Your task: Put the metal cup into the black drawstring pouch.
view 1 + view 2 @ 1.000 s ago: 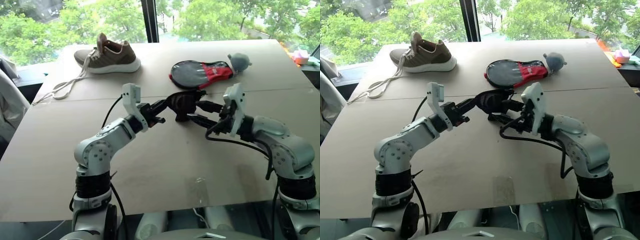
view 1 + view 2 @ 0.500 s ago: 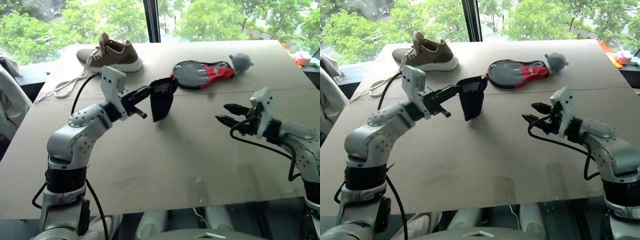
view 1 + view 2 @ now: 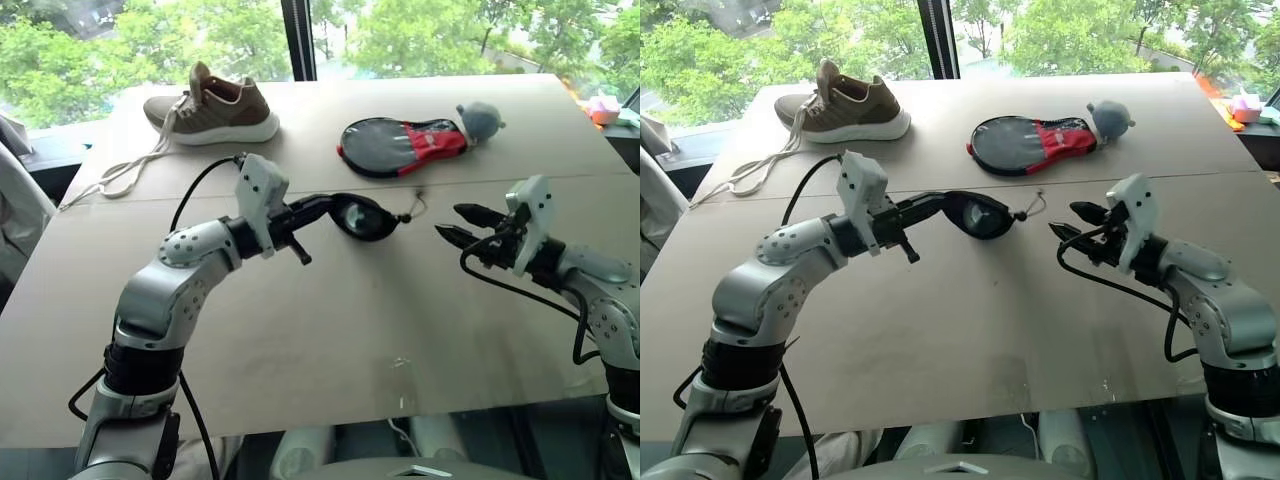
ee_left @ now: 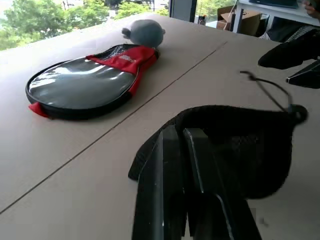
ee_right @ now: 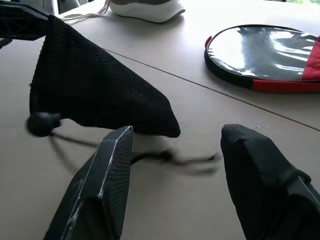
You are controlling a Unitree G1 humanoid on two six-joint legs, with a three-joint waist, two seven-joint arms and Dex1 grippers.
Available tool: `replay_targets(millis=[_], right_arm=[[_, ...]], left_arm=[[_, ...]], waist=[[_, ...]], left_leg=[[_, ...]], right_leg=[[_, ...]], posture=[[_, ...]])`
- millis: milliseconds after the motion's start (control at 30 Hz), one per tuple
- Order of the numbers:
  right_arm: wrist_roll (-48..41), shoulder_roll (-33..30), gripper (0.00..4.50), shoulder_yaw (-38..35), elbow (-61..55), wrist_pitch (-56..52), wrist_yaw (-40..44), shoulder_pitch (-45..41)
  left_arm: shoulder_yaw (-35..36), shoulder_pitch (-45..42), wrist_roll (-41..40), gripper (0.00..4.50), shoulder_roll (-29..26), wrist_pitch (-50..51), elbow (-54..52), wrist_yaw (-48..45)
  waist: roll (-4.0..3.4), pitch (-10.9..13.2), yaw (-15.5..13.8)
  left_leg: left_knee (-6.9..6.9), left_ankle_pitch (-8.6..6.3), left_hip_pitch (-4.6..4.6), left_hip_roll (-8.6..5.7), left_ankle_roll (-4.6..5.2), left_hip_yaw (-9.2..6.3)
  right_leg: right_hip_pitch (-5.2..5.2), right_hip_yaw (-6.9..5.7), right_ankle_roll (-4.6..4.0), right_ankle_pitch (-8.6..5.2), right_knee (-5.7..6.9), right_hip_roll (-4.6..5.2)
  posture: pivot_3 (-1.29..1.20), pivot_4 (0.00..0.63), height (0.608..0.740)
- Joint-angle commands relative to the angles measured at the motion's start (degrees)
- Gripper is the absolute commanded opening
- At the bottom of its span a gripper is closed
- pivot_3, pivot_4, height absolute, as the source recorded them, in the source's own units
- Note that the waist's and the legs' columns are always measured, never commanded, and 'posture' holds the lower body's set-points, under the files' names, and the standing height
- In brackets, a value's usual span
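Note:
My left gripper [image 3: 325,206] is shut on the rim of the black drawstring pouch [image 3: 365,218]. The pouch is held sideways, low over the middle of the table [image 3: 330,330]. Its thin cord [image 3: 408,212] trails toward the right. In the left wrist view both fingers [image 4: 167,175] pinch the pouch's fabric [image 4: 240,145]. The metal cup is hidden; a pale patch shows on the pouch, and I cannot tell what it is. My right gripper [image 3: 458,224] stands open to the right of the pouch, apart from it, with nothing between its fingers [image 5: 105,170].
A brown shoe [image 3: 213,105] with loose laces lies at the back left. An oval black-and-red paddle case [image 3: 400,145] and a grey plush toy [image 3: 480,118] lie at the back right. A seam [image 3: 560,180] crosses the table behind the grippers.
A second ago both grippers met at the pouch. The right gripper has drawn away to the right. The left wrist has rolled, turning the hanging pouch onto its side.

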State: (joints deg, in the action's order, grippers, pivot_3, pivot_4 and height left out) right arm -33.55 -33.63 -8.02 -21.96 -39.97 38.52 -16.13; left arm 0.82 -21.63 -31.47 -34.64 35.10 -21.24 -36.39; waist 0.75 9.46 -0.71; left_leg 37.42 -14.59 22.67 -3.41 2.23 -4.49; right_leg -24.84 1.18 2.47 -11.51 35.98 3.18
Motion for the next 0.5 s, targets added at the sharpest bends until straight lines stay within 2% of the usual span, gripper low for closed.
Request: replay_targets(millis=[33, 167, 333, 400, 500], right_arm=[[-1.2, -0.6, 2.79, -1.7, -2.8, 0.1, -0.6, -0.1], [0.7, -2.5, 2.79, -0.2, -2.3, 0.4, 0.1, 0.3], [1.3, -3.1, 2.79, 0.9, -2.1, 0.7, 0.5, 0.1], [-1.1, -2.5, 2.79, 1.7, -3.7, -0.7, 1.7, 0.6], [-4.2, -1.6, 2.83, 4.5, -6.9, -3.4, 3.1, 1.8]], left_arm=[[-0.4, 4.3, 1.7, 0.0, -2.6, -2.0, -4.4, -2.8], [-2.2, 12.0, 3.4, 0.0, -6.5, -4.8, -7.9, -7.9], [-2.4, 17.5, 6.1, 0.0, -7.0, -7.5, -8.7, -8.6], [-1.5, 18.3, 7.5, 0.0, -6.7, -8.8, -7.1, -8.0], [0.4, 17.6, 7.8, 0.76, -5.7, -9.4, -4.6, -6.9]], waist=[[0.0, 0.0, 0.1], [-0.01, 0.0, 0.1], [-0.01, 0.0, -0.1], [-0.01, 0.0, -0.1], [-0.01, 0.0, -0.1]], left_leg=[[0.0, 0.0, -0.01, 0.0, 0.0, 0.01], [0.0, 0.0, -0.04, 0.0, 0.01, 0.03], [0.0, -0.03, -0.03, 0.01, 0.05, 0.01], [0.01, -0.08, -0.03, 0.02, 0.15, 0.0], [0.01, -0.11, -0.04, 0.05, 0.2, -0.01]], right_leg=[[0.01, 0.01, 0.0, 0.0, 0.0, 0.0], [0.03, 0.01, 0.0, 0.0, -0.01, -0.02], [0.05, -0.03, -0.01, 0.0, -0.03, 0.02], [0.05, -0.05, -0.01, 0.0, -0.03, 0.01], [0.06, -0.07, -0.03, 0.01, -0.02, -0.02]], posture=[[0.0, 0.15, 0.74], [0.0, 0.15, 0.74], [0.0, 0.15, 0.74], [0.0, 0.15, 0.74], [0.0, 0.15, 0.74]])
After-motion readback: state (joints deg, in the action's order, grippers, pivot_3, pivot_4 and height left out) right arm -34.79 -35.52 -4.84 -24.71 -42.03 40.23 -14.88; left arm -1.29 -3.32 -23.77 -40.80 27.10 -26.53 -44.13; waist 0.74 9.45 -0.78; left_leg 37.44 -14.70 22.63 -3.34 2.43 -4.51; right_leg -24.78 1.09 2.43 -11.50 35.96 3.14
